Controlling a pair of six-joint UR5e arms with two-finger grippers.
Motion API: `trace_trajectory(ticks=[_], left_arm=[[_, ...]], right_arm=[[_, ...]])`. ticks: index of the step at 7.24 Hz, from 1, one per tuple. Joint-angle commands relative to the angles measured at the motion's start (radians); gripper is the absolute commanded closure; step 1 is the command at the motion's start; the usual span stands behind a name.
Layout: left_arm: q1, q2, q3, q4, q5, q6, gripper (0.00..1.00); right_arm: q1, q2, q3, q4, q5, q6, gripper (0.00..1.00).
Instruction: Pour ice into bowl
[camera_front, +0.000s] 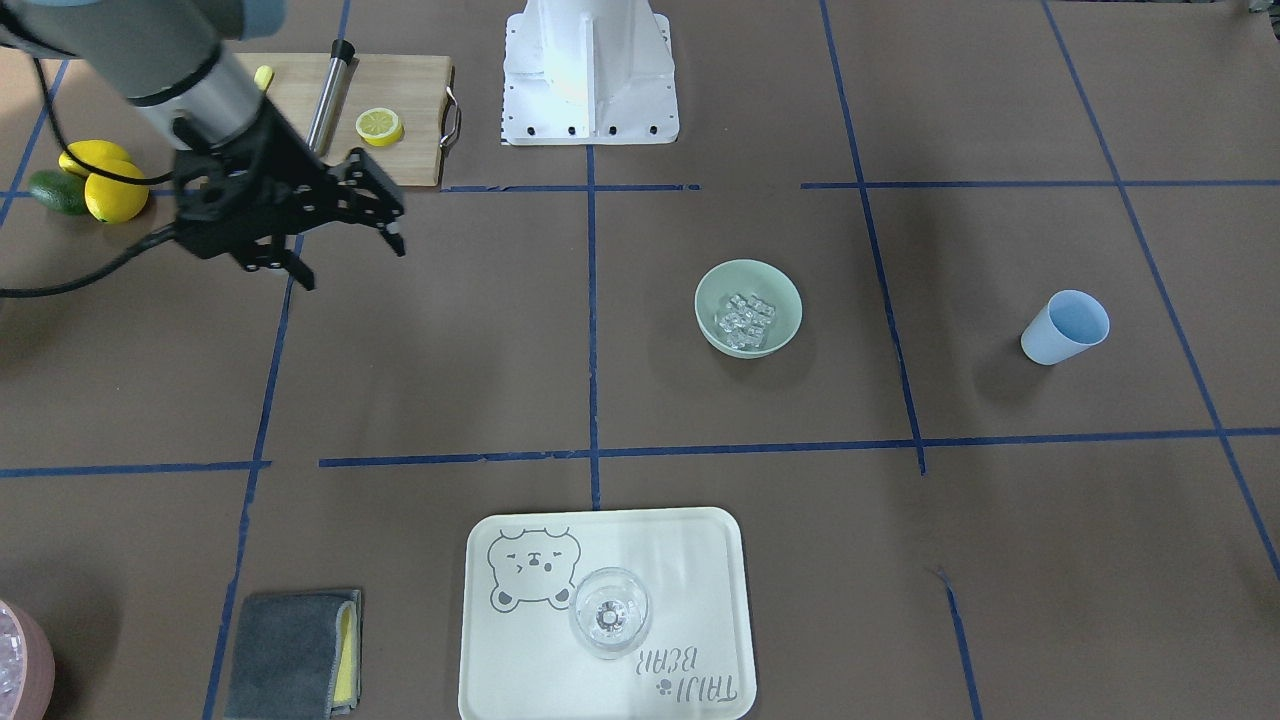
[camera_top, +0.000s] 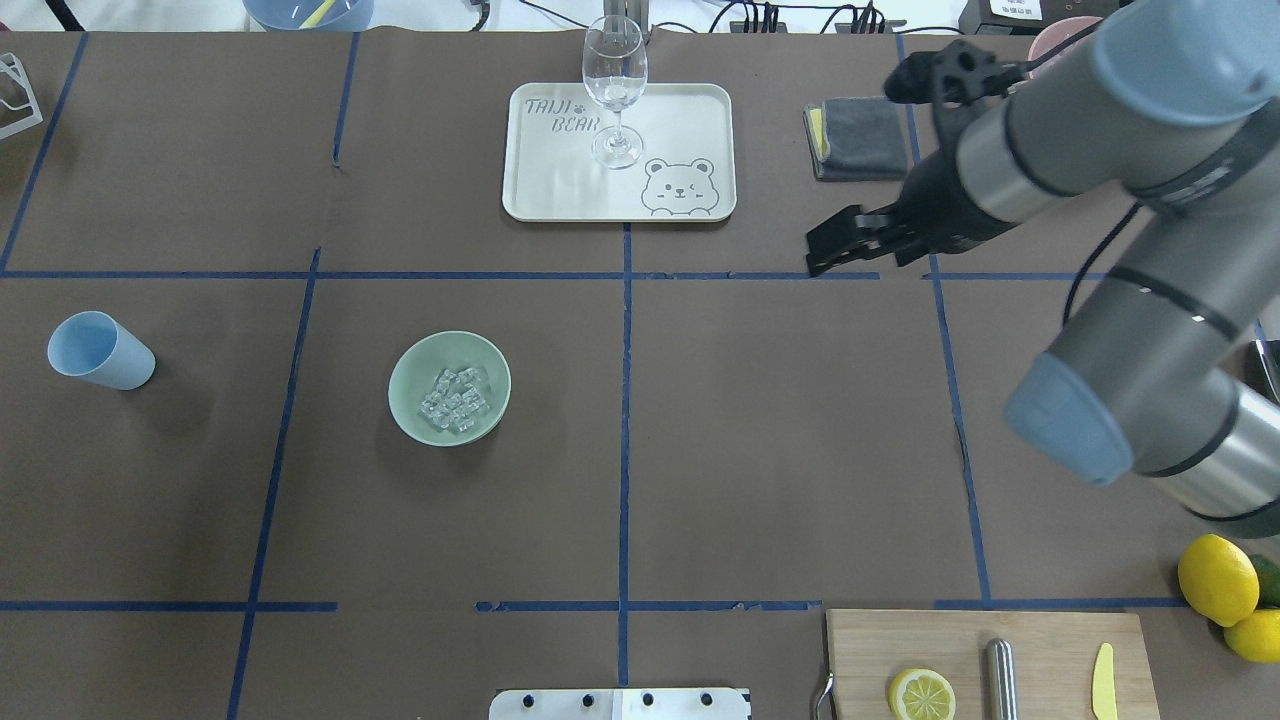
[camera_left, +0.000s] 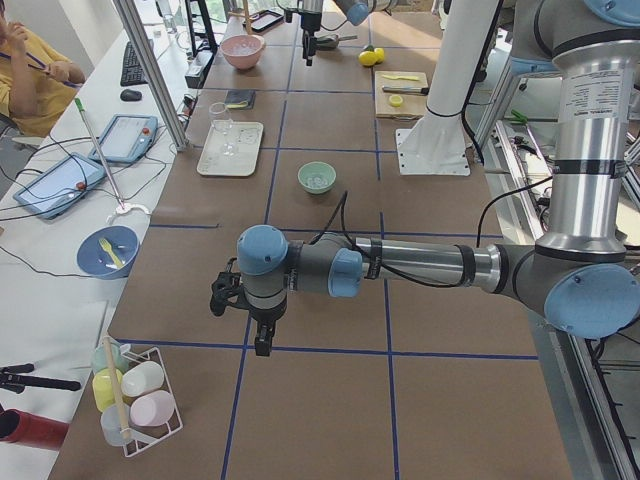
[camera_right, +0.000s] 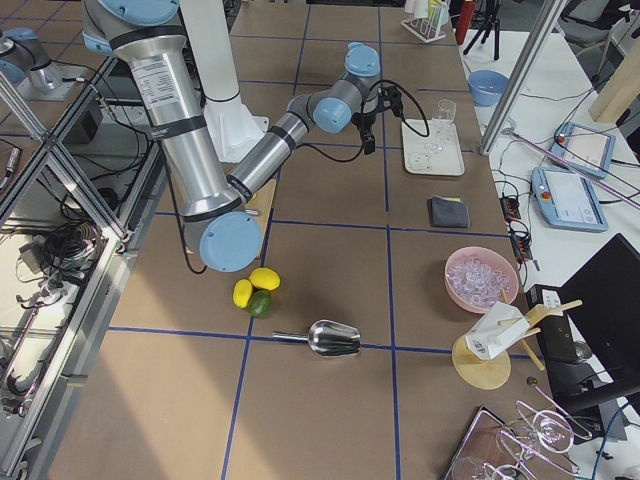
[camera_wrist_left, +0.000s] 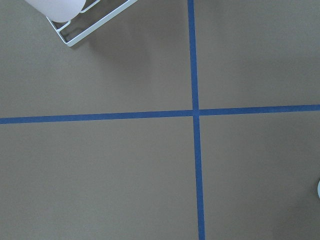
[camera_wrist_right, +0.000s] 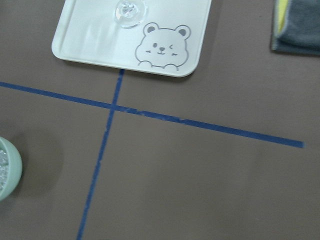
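Front-facing view: the pale green bowl (camera_front: 785, 300) stands near the middle of the brown table (camera_front: 420, 350), and the ice (camera_front: 748, 322) lies heaped inside it. The right gripper (camera_front: 350, 258) hangs above the table, well apart from the bowl. Its 2 fingers are spread with nothing between them. A light blue cup (camera_front: 1065, 327) sits well off on the bowl's other side.

Overhead view: the ice (camera_top: 455, 400) fills the bottom of the bowl (camera_top: 405, 375). The right gripper (camera_top: 835, 250) is held near the tray (camera_top: 560, 190), which carries 1 stemmed glass (camera_top: 614, 90).

Exterior left view: the left gripper (camera_left: 250, 315) points down over the table on the near arm, well apart from the bowl (camera_left: 316, 177) — whether its fingers are apart or together cannot be told.

Left wrist view: bare table and a cross of blue tape (camera_wrist_left: 195, 112).

Right wrist view: the bowl (camera_wrist_right: 12, 167) cuts in at the left border with a few cubes showing, and the tray (camera_wrist_right: 100, 40) lies beyond a tape line.
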Motion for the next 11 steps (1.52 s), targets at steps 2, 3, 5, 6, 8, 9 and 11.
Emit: trace_trajectory(ticks=[2, 3, 5, 6, 8, 9, 11], left_arm=[[0.000, -0.003, -0.009, -0.006, -0.006, 0.000, 0.00], [0.001, -0.003, -0.009, -0.007, -0.007, 0.002, 0.00], [0.002, -0.006, -0.009, -0.007, -0.009, 0.002, 0.00], [0.003, -0.006, -0.008, -0.007, -0.009, 0.002, 0.00], [0.003, -0.006, -0.008, -0.009, -0.009, 0.002, 0.00], [0.003, -0.007, -0.008, -0.009, -0.009, 0.002, 0.00], [0.003, -0.006, -0.008, -0.009, -0.009, 0.002, 0.00]], right_arm=[[-0.200, 0.349, -0.299, 0.001, -0.223, 0.272, 0.00], [-0.239, 0.435, -0.414, 0.007, -0.270, 0.300, 0.00], [-0.296, 0.575, -0.642, 0.009, -0.281, 0.327, 0.00], [-0.329, 0.574, -0.662, 0.012, -0.322, 0.325, 0.00], [-0.349, 0.569, -0.722, 0.061, -0.345, 0.325, 0.03], [-0.353, 0.574, -0.786, 0.145, -0.345, 0.325, 0.05], [-0.360, 0.574, -0.798, 0.158, -0.344, 0.330, 0.29]])
